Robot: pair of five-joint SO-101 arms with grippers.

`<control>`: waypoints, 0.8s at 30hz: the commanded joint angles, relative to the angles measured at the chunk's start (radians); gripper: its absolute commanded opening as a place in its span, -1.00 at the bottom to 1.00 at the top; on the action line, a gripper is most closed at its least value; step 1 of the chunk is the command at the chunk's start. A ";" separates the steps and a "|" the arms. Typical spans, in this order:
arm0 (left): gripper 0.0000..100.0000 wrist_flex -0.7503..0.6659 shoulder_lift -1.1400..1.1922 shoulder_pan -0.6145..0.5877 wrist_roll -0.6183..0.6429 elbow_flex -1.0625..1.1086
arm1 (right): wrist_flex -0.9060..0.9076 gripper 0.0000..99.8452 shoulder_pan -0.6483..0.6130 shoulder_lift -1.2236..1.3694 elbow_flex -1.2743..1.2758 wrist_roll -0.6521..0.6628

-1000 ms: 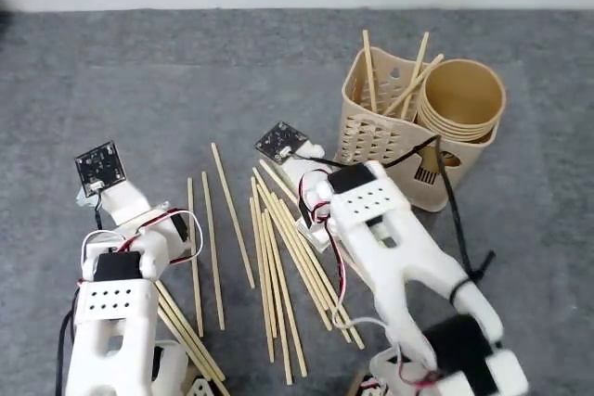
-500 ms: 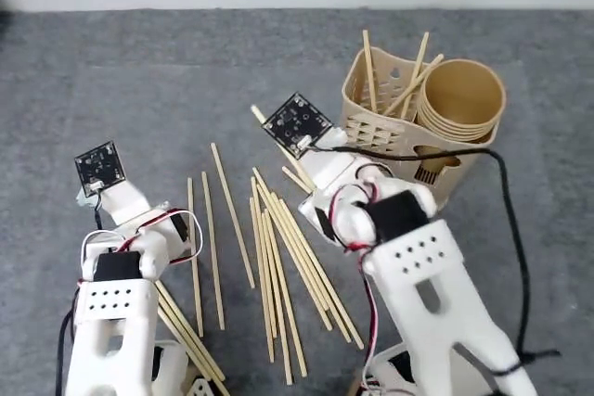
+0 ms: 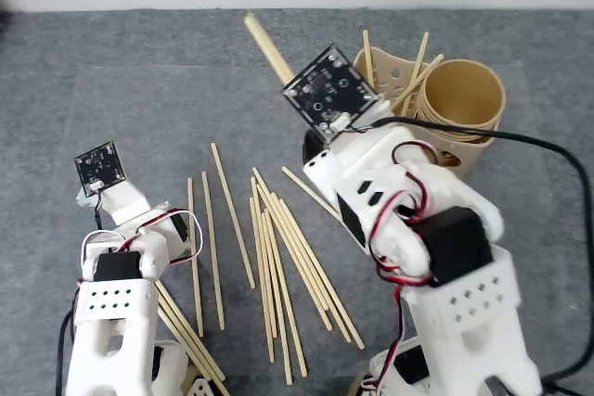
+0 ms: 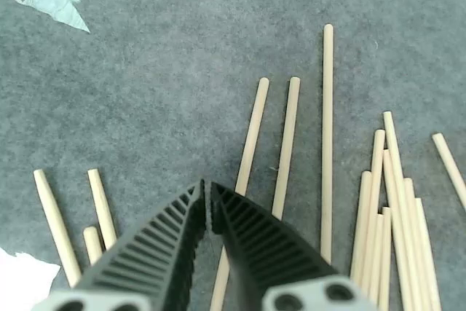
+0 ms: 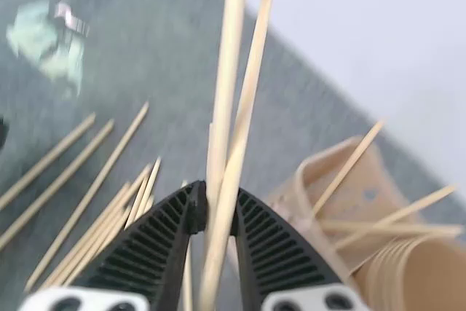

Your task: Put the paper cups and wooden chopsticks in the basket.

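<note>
Two pale wooden chopsticks (image 5: 231, 71): riding tilted in the right claw (image 5: 217, 196) — clamped shut near the beige slotted basket (image 5: 335, 180) for tipping in.
Left claw (image 4: 207, 193): hanging closed, empty, over loose chopsticks (image 4: 327, 136) on the grey worktop (image 3: 139, 81).

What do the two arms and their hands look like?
The left arm and right arm are white plastic with rows of small holes, black motors and thin red and black wires. Each wrist carries a black square board. The left hand and right hand have black ribbed fingers.
</note>
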 commanded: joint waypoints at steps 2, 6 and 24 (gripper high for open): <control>-0.98 -0.018 -0.025 0.006 0.000 -0.007 | -0.081 -0.98 -0.001 -0.035 -0.149 0.008; -0.98 -0.018 -0.025 0.006 0.000 -0.007 | -0.183 -0.98 0.065 -0.027 -0.206 0.006; -0.98 -0.018 -0.025 0.008 0.000 -0.005 | -0.590 -0.98 0.188 0.274 -0.293 0.002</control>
